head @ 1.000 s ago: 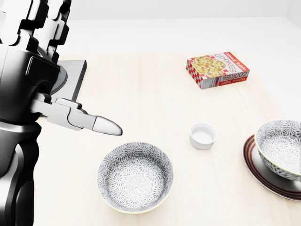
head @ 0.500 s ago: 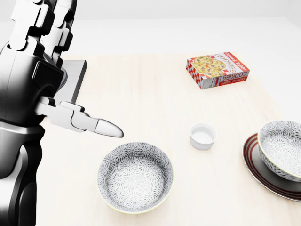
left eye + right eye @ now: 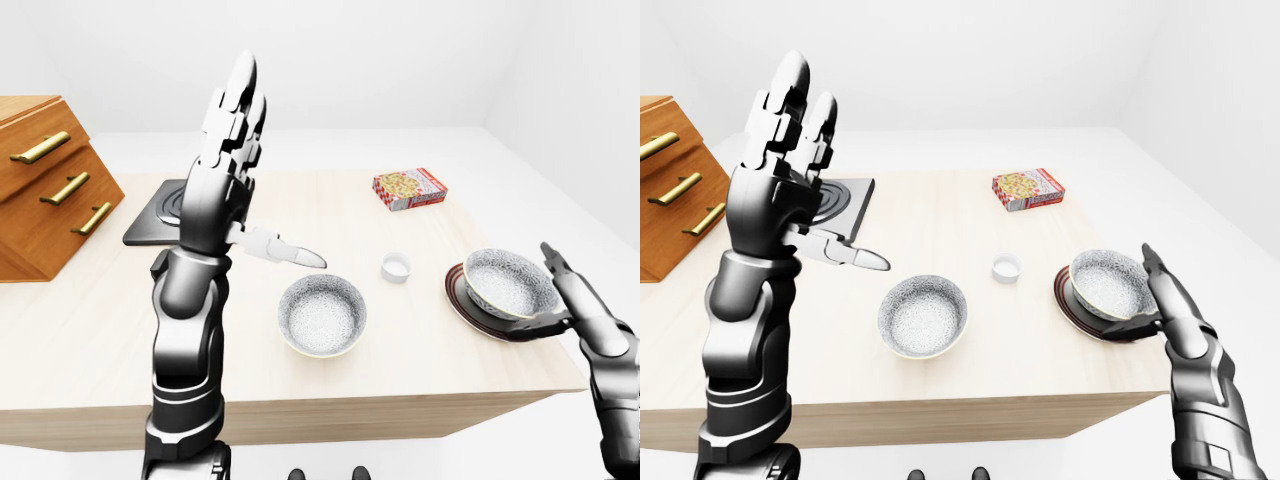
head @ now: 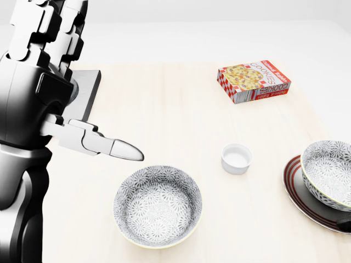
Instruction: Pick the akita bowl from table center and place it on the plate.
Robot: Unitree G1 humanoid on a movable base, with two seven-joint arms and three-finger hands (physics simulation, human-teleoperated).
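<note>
bowl seated on plate, both hands unclenched

the left hand (image 3: 215, 200) is raised upright above the table (image 4: 164, 109). its two long fingers (image 3: 238, 95) point straight up and lie side by side. its thumb (image 4: 118, 146) sticks out sideways toward the right of the head view. nothing is held between them.

the right hand (image 3: 1170, 300) stands at the right table edge with its fingers (image 3: 1155, 270) stretched out and spread. it grips nothing.

one akita bowl (image 4: 329, 170) sits upright on the dark striped plate (image 4: 307, 204), just to the left of the right hand's fingers in the right-eye view. the right thumb reaches in toward the plate's near rim. whether it touches the rim cannot be told.

a second bowl (image 4: 158, 205) of the same pattern rests upright on the bare table, just below and right of the left thumb tip in the head view, apart from it.

a small white cup (image 4: 237, 158) stands between the two bowls. a cookie box (image 4: 253, 81) lies flat well beyond the cup, far from either hand.

a black square burner plate (image 3: 150, 222) lies behind the left hand, partly hidden by it. a wooden drawer unit (image 3: 45, 185) stands to the left of the raised fingers in the left-eye view.
</note>
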